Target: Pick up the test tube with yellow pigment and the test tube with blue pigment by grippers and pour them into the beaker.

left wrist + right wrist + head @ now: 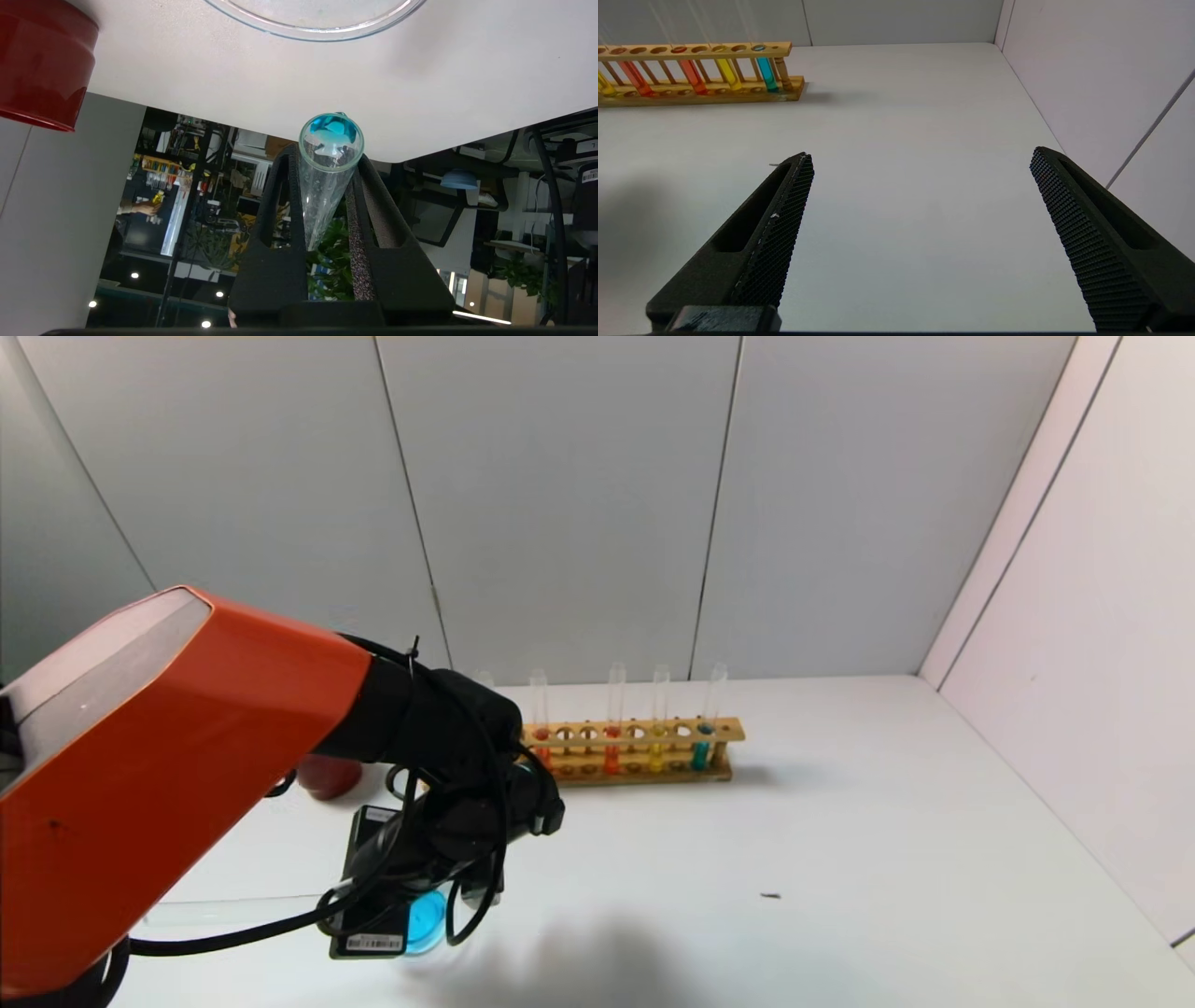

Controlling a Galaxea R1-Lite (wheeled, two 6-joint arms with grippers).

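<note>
Spanning pale grey walls [560, 495], white table [840, 821].

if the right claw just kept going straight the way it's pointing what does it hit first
Probably nothing soon: the open right claw faces bare table, then the back wall. The rack lies off to one side.

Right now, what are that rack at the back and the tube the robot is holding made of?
The light yellowish-brown test tube rack looks like varnished wood: warm colour, drilled holes, turned end posts. The slim clear test tube with blue liquid, pinched in the left hand, appears to be glass: transparent, glossy, rolled rim, though clear plastic can't be excluded.
</note>
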